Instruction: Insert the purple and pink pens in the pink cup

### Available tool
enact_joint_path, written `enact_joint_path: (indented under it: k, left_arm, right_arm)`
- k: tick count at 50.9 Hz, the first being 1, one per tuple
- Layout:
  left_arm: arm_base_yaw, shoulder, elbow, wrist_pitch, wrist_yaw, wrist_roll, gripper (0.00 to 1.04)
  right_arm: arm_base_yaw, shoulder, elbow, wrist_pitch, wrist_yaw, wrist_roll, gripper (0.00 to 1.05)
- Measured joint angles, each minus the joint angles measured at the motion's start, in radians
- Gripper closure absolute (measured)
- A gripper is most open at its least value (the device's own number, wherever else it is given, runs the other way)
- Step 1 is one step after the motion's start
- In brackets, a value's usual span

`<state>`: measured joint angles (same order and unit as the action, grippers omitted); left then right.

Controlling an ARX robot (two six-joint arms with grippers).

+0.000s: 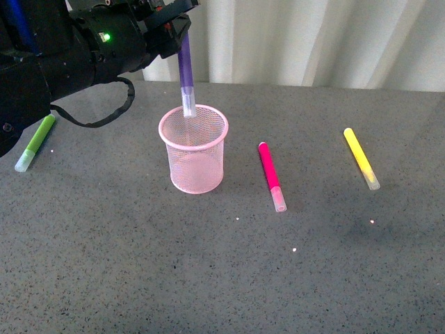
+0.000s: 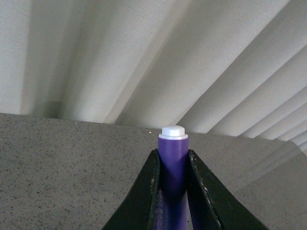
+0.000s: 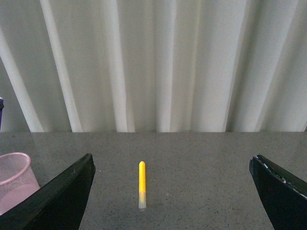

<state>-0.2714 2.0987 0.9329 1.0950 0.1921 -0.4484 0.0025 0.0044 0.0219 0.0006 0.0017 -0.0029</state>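
The pink cup [image 1: 194,158] stands upright on the grey table, left of centre. My left gripper [image 1: 179,28] is shut on the purple pen [image 1: 185,73], which hangs nearly upright with its clear cap dipping inside the cup's rim. In the left wrist view the purple pen [image 2: 172,172] sits squeezed between the two black fingers [image 2: 144,196]. The pink pen [image 1: 271,175] lies flat on the table to the right of the cup. My right gripper [image 3: 172,191] is open and holds nothing; the cup's edge [image 3: 14,179] shows at that view's side.
A lime-green marker [image 1: 35,142] lies at the far left under my left arm. A yellow marker [image 1: 361,157] lies at the right, seen also as the yellow marker [image 3: 142,184] between my right fingers' spread. White curtains hang behind the table.
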Motion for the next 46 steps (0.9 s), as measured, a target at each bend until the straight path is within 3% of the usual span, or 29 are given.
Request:
enact_joint_path:
  k: [37,46]
  left_arm:
    - [-0.018,0.065,0.008,0.032,-0.055,0.002,0.92]
    - [-0.014,0.06,0.008,-0.005,-0.037,-0.01,0.52]
  right_arm:
    - [0.0,0.0,0.0,0.0,0.0,0.0,0.07]
    - [0.0,0.0,0.0,0.0,0.0,0.0,0.07]
